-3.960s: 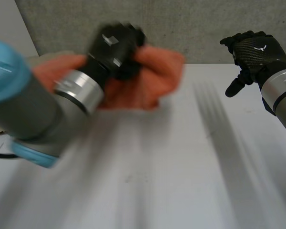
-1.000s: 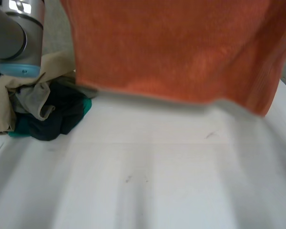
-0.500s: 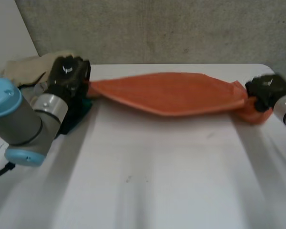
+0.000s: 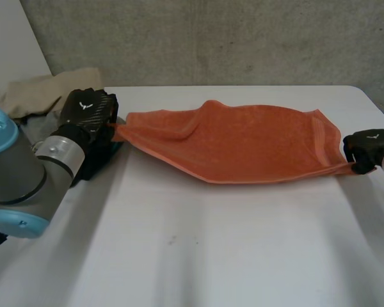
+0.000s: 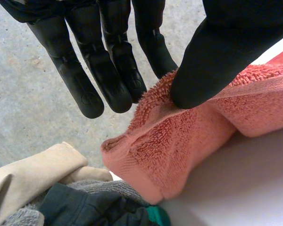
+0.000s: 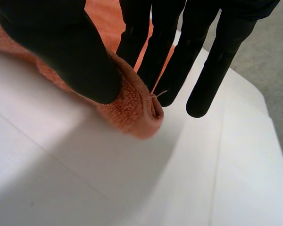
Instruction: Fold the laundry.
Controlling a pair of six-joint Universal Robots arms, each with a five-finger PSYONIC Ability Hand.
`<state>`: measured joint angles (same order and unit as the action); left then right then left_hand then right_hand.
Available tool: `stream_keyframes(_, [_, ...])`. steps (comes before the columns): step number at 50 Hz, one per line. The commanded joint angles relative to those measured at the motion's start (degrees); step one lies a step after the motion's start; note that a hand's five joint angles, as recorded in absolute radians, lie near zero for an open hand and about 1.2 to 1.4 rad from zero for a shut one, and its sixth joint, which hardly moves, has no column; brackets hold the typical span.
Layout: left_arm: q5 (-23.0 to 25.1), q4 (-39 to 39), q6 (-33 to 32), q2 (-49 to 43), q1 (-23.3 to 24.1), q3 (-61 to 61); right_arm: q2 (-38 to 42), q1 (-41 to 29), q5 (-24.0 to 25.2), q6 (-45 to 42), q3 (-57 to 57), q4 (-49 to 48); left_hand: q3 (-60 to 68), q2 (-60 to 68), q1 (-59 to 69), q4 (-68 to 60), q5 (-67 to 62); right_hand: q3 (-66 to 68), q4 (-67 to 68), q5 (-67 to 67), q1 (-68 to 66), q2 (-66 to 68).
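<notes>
An orange towel is stretched across the far half of the white table, sagging onto it in the middle. My left hand pinches the towel's left corner between thumb and straight fingers. At the table's right side my right hand pinches the opposite corner between its thumb and fingers, just above the table.
A heap of other laundry lies at the table's far left: a beige cloth, with dark and teal garments under my left hand. The table's right edge runs close past my right hand. A concrete wall stands behind.
The towel hung high in front of the camera earlier. Both hands have brought it down and pulled it out sideways; it has spread wider on the table since half a second ago.
</notes>
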<state>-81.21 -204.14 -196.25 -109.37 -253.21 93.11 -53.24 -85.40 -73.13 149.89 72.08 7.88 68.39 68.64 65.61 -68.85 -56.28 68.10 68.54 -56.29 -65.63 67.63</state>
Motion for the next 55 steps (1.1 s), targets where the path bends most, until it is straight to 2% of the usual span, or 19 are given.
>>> stream_keyframes(1, [-0.09,8.92,-0.71,7.58,0.09,2.25,-8.45,1.99,0.35,-4.86,4.46,8.02,11.61,11.36,14.39,-11.15,-13.72,11.90,11.46,-13.71,-14.37,12.37])
stream_keyframes(6, [0.09,22.26,-2.99,14.70,-0.09,4.53,-17.49,6.82,0.01,-17.06,9.91,17.07,11.61,11.36,14.39,-11.15,-13.72,11.90,11.46,-13.71,-14.37,12.37])
stream_keyframes(7, [0.09,25.08,-4.13,15.85,-0.18,4.89,-20.99,8.48,-0.08,-23.00,12.62,20.65,11.61,11.36,14.39,-11.15,-13.72,11.90,11.46,-13.71,-14.37,12.37])
stream_keyframes(8, [0.09,30.93,-6.92,17.77,-0.35,5.85,-22.59,9.19,-0.17,-26.02,14.12,22.43,11.61,11.36,14.39,-11.15,-13.72,11.90,11.46,-13.71,-14.37,12.37])
stream_keyframes(11, [0.09,39.49,-12.12,19.63,-0.35,7.78,-27.95,12.61,0.18,-36.72,19.30,27.17,11.61,11.36,14.39,-11.15,-13.72,11.90,11.46,-13.71,-14.37,12.37])
stream_keyframes(12, [0.09,44.48,-15.35,20.07,-0.35,9.18,-28.67,13.23,0.09,-38.77,20.11,27.45,11.61,11.36,14.39,-11.15,-13.72,11.90,11.46,-13.71,-14.37,12.37])
stream_keyframes(15, [0.09,47.60,-18.89,19.99,0.09,10.78,-29.90,15.25,0.35,-39.59,22.65,26.50,11.61,11.36,14.39,-11.15,-13.72,11.90,11.46,-13.71,-14.37,12.37])
stream_keyframes(21, [-0.17,38.57,-20.84,13.50,0.09,9.99,-27.37,14.04,0.97,-32.83,22.84,17.72,11.61,11.36,14.39,-11.15,-13.72,11.90,11.46,-13.71,-14.37,12.37])
stream_keyframes(30, [-0.70,26.78,-18.29,-3.29,2.98,-5.20,-11.91,4.03,-3.94,-21.58,13.11,3.12,11.61,11.36,14.39,-11.15,-13.72,11.90,11.46,-13.71,-14.37,12.37])
stream_keyframes(39, [-7.20,21.16,-16.62,-20.86,3.95,-24.88,0.85,-0.64,-7.82,-19.63,0.09,-8.31,11.61,11.36,14.39,-11.15,-13.72,11.90,11.46,-13.71,-14.37,12.37])
stream_keyframes(46, [-8.00,14.04,-16.62,-25.98,4.57,-31.32,8.14,-2.66,-10.89,-17.53,-8.08,-16.12,11.61,11.36,14.39,-11.15,-13.72,11.90,11.46,-13.71,-14.37,12.37])
stream_keyframes(47, [-7.74,12.20,-16.44,-26.33,4.92,-31.32,8.67,-2.84,-11.33,-17.44,-8.62,-16.83,11.61,11.36,14.39,-11.15,-13.72,5.29,4.86,-7.11,-7.77,5.77])
stream_keyframes(48, [-7.73,11.40,-16.62,-26.42,5.18,-31.23,9.20,-3.10,-11.77,-17.44,-9.06,-16.93,2.97,2.72,5.75,-2.52,-5.08,-21.08,-21.52,19.27,18.61,-20.61])
stream_keyframes(49, [-7.73,10.70,-16.79,-26.51,5.62,-31.06,9.81,-3.80,-12.82,-17.44,-9.41,-17.10,-26.92,-27.17,-24.15,27.38,24.82,-58.10,-58.54,56.29,55.63,-57.63])
stream_keyframes(50, [-7.73,9.56,-16.88,-26.42,6.84,-30.71,9.99,-4.16,-13.26,-17.44,-9.42,-17.11,-57.53,-57.78,-54.75,57.99,55.42,-58.10,-58.54,56.29,55.63,-57.63])
stream_keyframes(51, [-7.65,9.03,-16.79,-26.24,7.38,-30.36,10.00,-4.42,-13.79,-17.26,-9.33,-17.11,-45.35,-45.60,-42.57,45.80,43.24,-58.10,-58.54,56.29,55.63,-57.63])
stream_keyframes(52, [-7.82,8.59,-16.79,-26.16,7.82,-29.92,9.82,-4.51,-13.97,-17.09,-9.07,-17.02,-48.22,-48.47,-45.45,48.68,46.12,-58.10,-58.54,56.29,55.63,-57.63])
stream_keyframes(53, [-7.91,8.32,-16.79,-25.98,8.08,-29.57,9.12,-5.03,-14.14,-16.48,-8.37,-17.02,-58.39,-58.64,-55.61,58.85,56.28,-58.10,-58.54,56.29,55.63,-57.63])
stream_keyframes(55, [-8.00,7.53,-16.27,-25.10,8.61,-28.08,7.63,-4.95,-14.06,-15.33,-7.31,-16.93,-58.39,-58.64,-55.61,58.85,56.28,-58.10,-58.54,56.29,55.63,-57.63])
